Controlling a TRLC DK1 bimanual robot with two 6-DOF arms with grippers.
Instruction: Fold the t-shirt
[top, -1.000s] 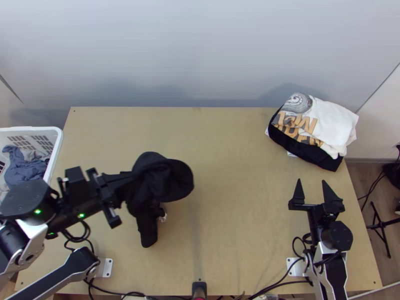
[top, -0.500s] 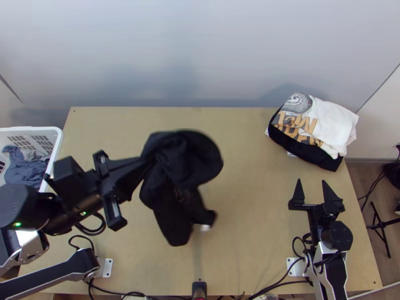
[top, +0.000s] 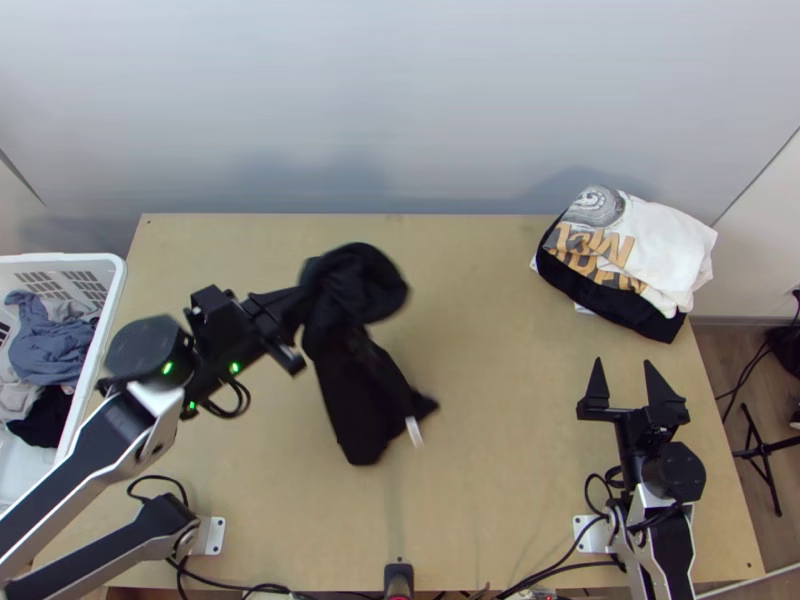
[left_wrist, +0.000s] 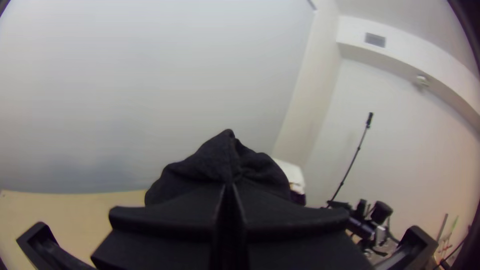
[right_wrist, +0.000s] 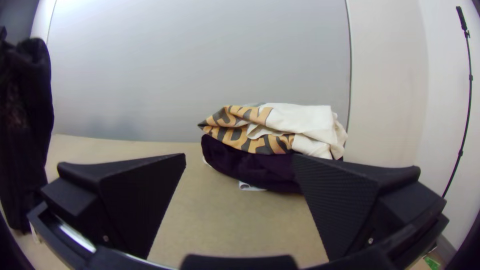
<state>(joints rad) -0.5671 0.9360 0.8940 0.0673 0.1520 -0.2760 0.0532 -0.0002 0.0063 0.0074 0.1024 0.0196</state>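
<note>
Nearer tbl (top: 500, 420) ctr: blk tee (top: 358, 395), prob.

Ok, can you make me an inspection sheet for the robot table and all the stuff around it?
Surface: light wooden table, flat.
Job's things: black t-shirt, bunched, hanging from the left gripper.
Clutter: clothes pile at the far right, white on top; white basket of clothes at left.
Grippers: left shut on the t-shirt; right gripper open.
Cables: black cables along the near edge.
Surroundings: pale wall behind.
</note>
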